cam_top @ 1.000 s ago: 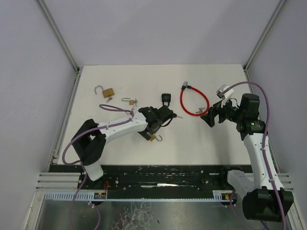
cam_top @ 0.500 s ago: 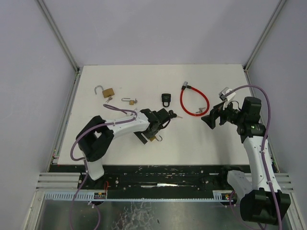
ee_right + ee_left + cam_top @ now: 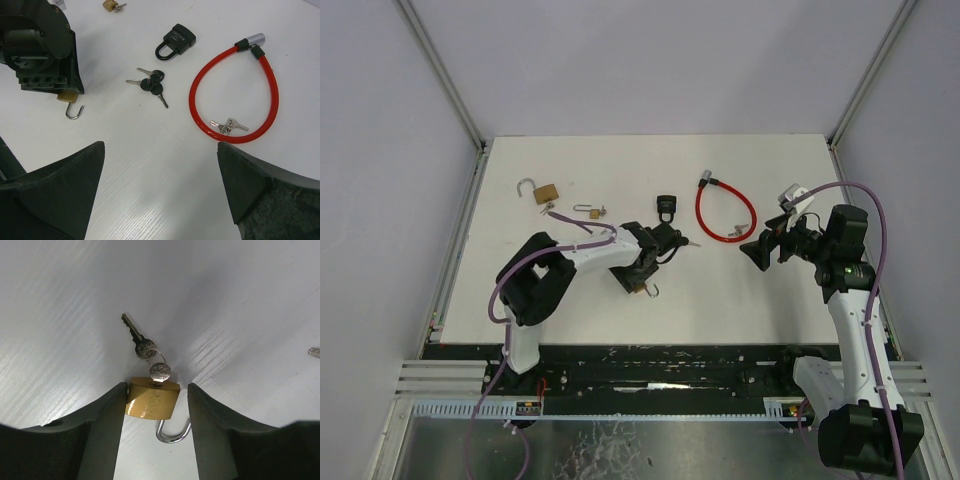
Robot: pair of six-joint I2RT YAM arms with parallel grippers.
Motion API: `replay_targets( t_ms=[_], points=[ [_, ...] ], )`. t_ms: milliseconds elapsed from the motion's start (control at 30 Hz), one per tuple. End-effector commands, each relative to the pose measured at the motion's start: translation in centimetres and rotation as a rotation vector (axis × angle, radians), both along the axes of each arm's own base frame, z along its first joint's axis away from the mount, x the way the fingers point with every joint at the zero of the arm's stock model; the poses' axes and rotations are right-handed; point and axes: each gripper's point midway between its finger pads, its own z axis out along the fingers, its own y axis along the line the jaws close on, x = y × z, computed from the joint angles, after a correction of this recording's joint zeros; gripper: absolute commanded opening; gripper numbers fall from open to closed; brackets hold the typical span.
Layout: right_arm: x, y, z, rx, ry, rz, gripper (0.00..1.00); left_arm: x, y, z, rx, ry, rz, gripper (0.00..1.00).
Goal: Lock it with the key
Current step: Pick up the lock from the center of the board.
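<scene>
The brass padlock [image 3: 152,401] lies flat on the white surface [image 3: 740,300], a little left of the middle, with its shackle [image 3: 173,432] swung open. One key [image 3: 160,372] sits at its keyhole end. A second key [image 3: 134,331] hangs from the same ring and rests on the surface just beyond it.

The left arm [image 3: 582,255] reaches low over this lock. The left jaws are partly spread, with one finger on each side of the brass body. One finger [image 3: 102,435] lies against the lock's side, and a thin strip of surface shows between the lock and the other finger [image 3: 220,440].

The right arm [image 3: 847,275] hangs above the right side of the surface. The right jaws are spread wide with nothing between them.

Between the two arms lies a red cable lock [image 3: 193,100], with a pair of small keys [image 3: 227,126] inside its loop. To its left is a bunch of black-headed keys [image 3: 152,82], and a black padlock [image 3: 176,40] lies just beyond them.

At the far left lie two more brass locks, a larger one [image 3: 546,192] with its shackle open and a small one [image 3: 590,210].
</scene>
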Motion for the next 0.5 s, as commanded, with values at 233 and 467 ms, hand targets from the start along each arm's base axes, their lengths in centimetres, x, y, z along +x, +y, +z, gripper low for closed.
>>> replay_targets(
  t_ms=[233,467],
  points=[
    [0.0,0.5,1.1,0.023,-0.039,0.035,1.0,-0.6,-0.4,-0.8,-0.005,0.068,-0.03,0.53],
    [-0.2,0.7,1.2,0.031,-0.037,0.045,1.0,-1.2,-0.9,-1.9,-0.006,0.126,-0.069,0.5]
  ],
)
